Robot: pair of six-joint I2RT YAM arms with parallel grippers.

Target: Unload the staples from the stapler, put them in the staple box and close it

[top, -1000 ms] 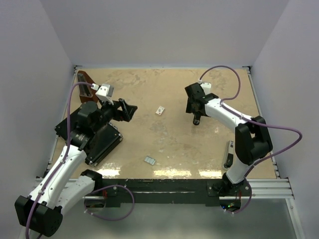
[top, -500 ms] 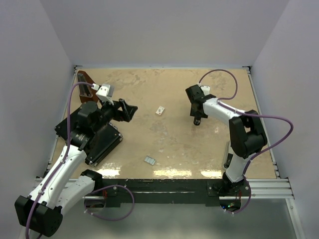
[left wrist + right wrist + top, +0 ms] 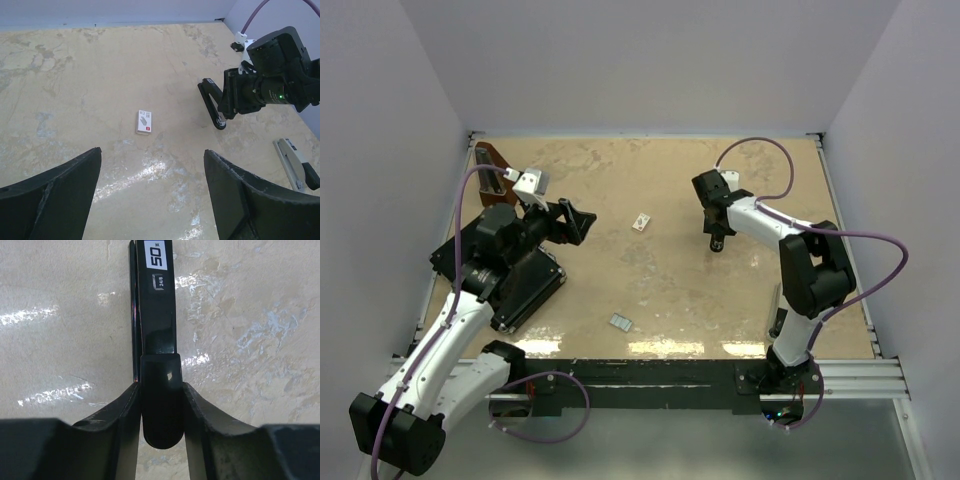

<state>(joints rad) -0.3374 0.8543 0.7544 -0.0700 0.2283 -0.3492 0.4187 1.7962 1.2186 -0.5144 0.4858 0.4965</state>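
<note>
Right gripper (image 3: pixel 161 390) clamping stapler (image 3: pixel 157 305), label (image 3: pixel 156 249) wrist-view only

- tan marbled tabletop (image 3: pixel 650 290), glossy, with glare along its near edge.
- brown wedge-shaped object (image 3: pixel 492 160) in the far left corner, close to the wall.
- flat black box (image 3: pixel 525 290) on the left side, lying askew to the table edge.
- small white packet (image 3: pixel 144 122) with a red mark at 1 end, flat near the middle.
- pale walls (image 3: pixel 650 60) on 3 sides.
</note>
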